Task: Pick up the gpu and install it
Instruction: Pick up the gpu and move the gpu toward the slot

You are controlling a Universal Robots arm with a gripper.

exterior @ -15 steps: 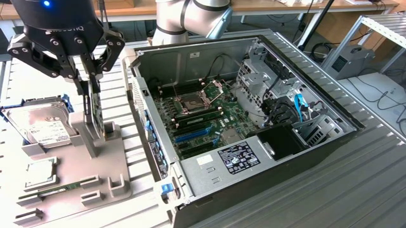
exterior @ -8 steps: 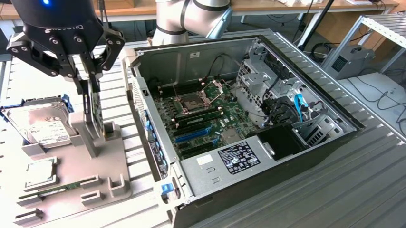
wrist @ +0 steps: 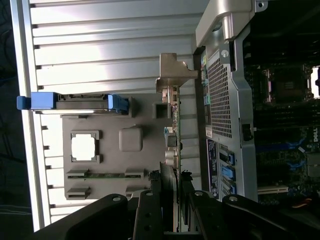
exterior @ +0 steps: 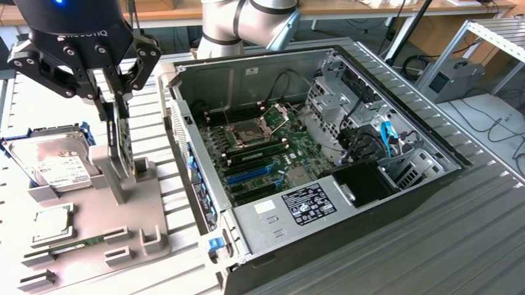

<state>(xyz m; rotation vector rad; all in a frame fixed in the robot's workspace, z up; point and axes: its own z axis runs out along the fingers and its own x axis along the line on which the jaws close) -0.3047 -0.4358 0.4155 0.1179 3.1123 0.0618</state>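
Observation:
The gpu [exterior: 123, 150] is a thin dark card seen edge-on, standing upright over the grey holder tray [exterior: 144, 221] at the exterior view's left. My gripper [exterior: 115, 101] comes down on it from above, a finger on each side, shut on the card's top edge. The card's lower end reaches the tray's upright post; I cannot tell whether it has left the slot. In the wrist view the gpu [wrist: 173, 145] runs between my gripper [wrist: 170, 200] fingers, its silvery bracket [wrist: 175, 75] at the far end, close to the computer case [wrist: 225, 95].
The open computer case [exterior: 410, 129] lies at the exterior view's right, its motherboard [exterior: 258, 157] and blue slots exposed. On the tray sit a silver hard drive [exterior: 53, 163], a processor chip [exterior: 51, 224] and a green memory stick [exterior: 78, 243]. Slatted table surface surrounds both.

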